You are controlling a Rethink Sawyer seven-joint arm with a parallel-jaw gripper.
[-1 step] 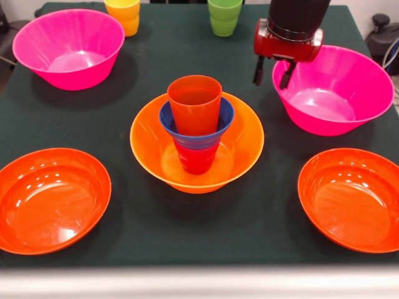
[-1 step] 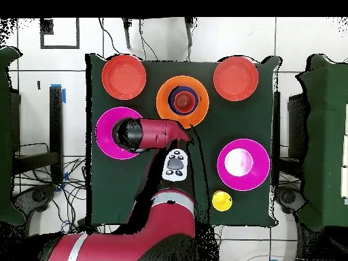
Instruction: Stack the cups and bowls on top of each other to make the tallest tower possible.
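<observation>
Gripper [image 1: 273,74] empty, fingers nearly wide open, poised at the rim of one pink bowl [image 1: 336,93]. From the front, plain to see: tower [image 1: 196,134] at the centre of the surface [image 1: 149,56], built as orange bowl [image 1: 243,140], red cup [image 1: 196,159], blue cup [image 1: 167,121], orange cup [image 1: 194,103]. From overhead, merely nested rings; arm [image 2: 153,132] covering that pink bowl. Counted: two pink bowls, second [image 1: 68,47] well apart; two shallow red-orange bowls [image 1: 53,199] [image 1: 352,199]; yellow cup [image 1: 123,14] and green cup [image 1: 224,15] loose.
</observation>
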